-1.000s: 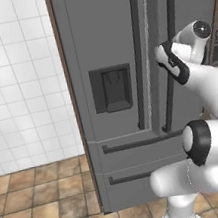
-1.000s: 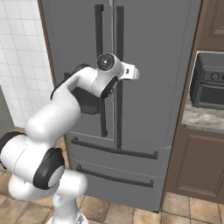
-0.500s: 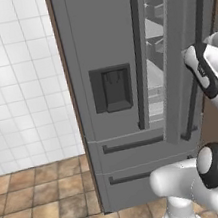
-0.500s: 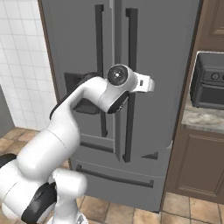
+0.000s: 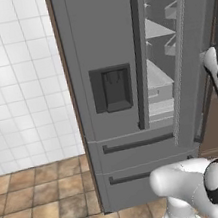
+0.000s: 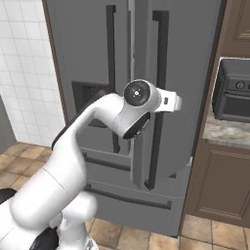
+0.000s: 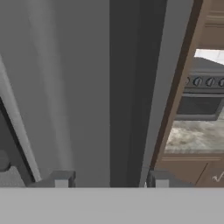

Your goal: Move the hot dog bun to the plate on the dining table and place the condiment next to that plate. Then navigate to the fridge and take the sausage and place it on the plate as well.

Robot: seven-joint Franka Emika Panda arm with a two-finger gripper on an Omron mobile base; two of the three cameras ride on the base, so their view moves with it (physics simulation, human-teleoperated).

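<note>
In the left base view the fridge stands against a white tiled wall, its right-hand door swung partly ajar so that grey inner shelves show through the gap; three or four shelf levels can be made out, and no food can be told on them. The left door carries one dark dispenser panel and one long dark handle, and two drawer fronts with dark bar handles sit below. In the right base view the arm reaches up across the fridge, with two vertical door handles in sight and the ajar door's handle just beyond the wrist; one dark countertop oven sits on a stone counter to the right, over brown cabinets. In the hand view the gripper shows two fingertips standing apart, one at each side of the dark door handle, not pressed on it.
</note>
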